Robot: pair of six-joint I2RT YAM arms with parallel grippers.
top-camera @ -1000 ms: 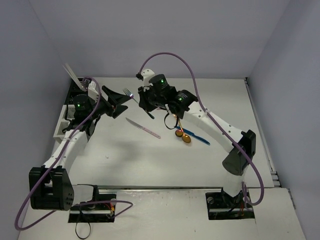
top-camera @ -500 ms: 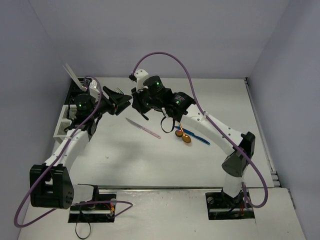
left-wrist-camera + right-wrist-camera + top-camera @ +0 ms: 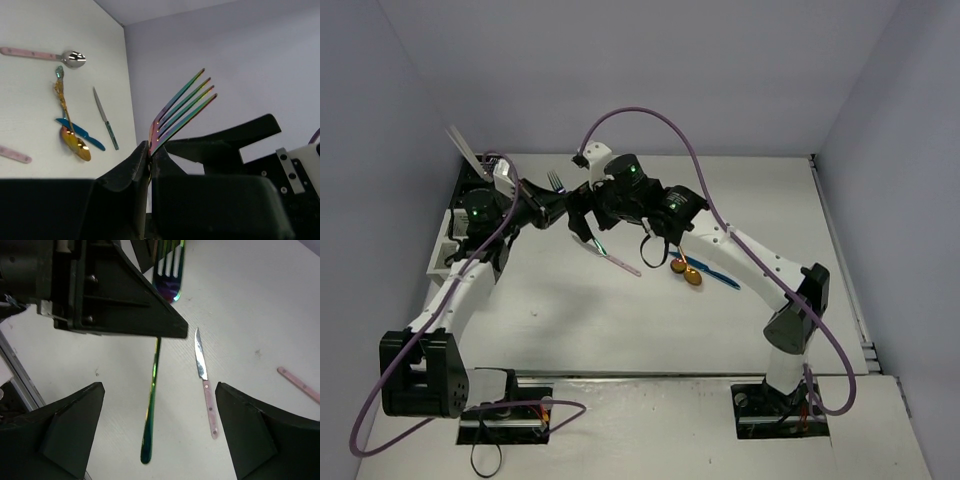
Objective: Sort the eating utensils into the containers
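My left gripper (image 3: 149, 147) is shut on the neck of an iridescent rainbow fork (image 3: 185, 105), tines up. In the top view the left gripper (image 3: 546, 208) holds this fork (image 3: 555, 180) above the table's back left. My right gripper (image 3: 160, 440) stands open right beside it, its fingers (image 3: 75, 425) spread on either side of the fork's hanging handle (image 3: 152, 405) without touching it. A pink-handled knife (image 3: 206, 385) lies below on the table. The white caddy (image 3: 442, 245) and the black caddy (image 3: 467, 185) stand at the far left, partly hidden by the left arm.
Gold spoons (image 3: 686, 272) and a blue-handled piece (image 3: 718, 277) lie mid-table beside the pink-handled knife (image 3: 616, 260). A pink-handled spoon (image 3: 45, 54) and a slim teal-handled knife (image 3: 106, 121) lie farther off. A pale stick (image 3: 463, 150) pokes up from the black caddy.
The right gripper carried the fork left to the left gripper. The left gripper has shut on the fork, and the right gripper has opened and let it go.
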